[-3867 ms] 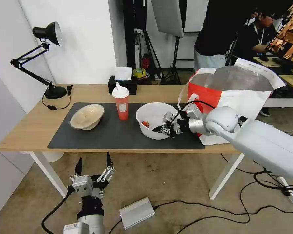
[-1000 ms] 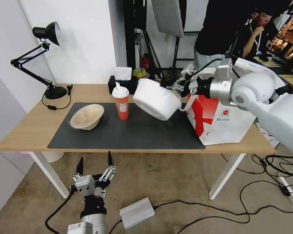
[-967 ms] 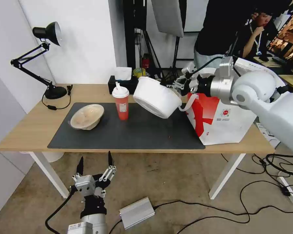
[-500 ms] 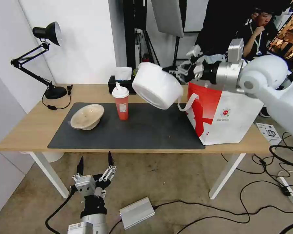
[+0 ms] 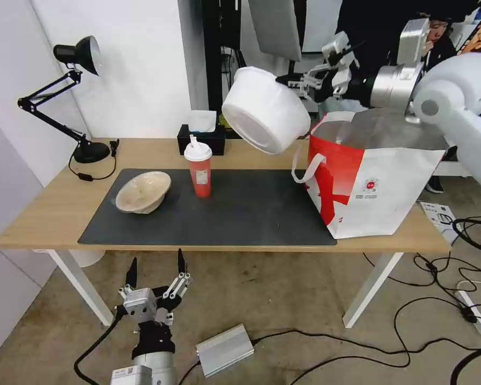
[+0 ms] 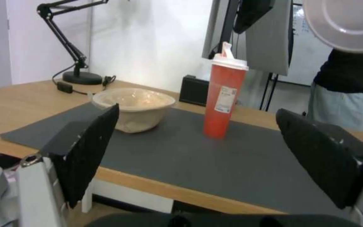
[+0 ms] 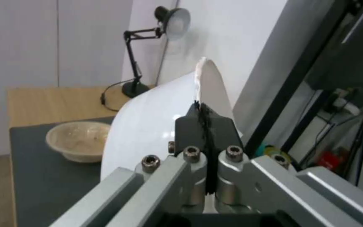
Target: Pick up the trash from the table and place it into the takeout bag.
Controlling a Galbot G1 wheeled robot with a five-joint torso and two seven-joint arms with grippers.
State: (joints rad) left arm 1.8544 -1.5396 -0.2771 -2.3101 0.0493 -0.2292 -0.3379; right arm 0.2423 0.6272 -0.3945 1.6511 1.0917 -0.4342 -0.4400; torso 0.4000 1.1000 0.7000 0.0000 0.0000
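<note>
The white bowl (image 5: 265, 109), judged light, thin-walled and flexible, is held tilted in the air beside the takeout bag (image 5: 377, 176), pinched at its rim by the right gripper (image 5: 293, 81). The left gripper (image 5: 154, 270) is parked in front of the table (image 5: 48, 214), fingers spread.

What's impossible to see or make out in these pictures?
- Inside of the large white round bowl: in the head view it tilts, showing only its underside; any food is hidden.
- Bottom of the white and red takeout bag: its walls hide it.
- Label on the red drink cup: too small to read.
</note>
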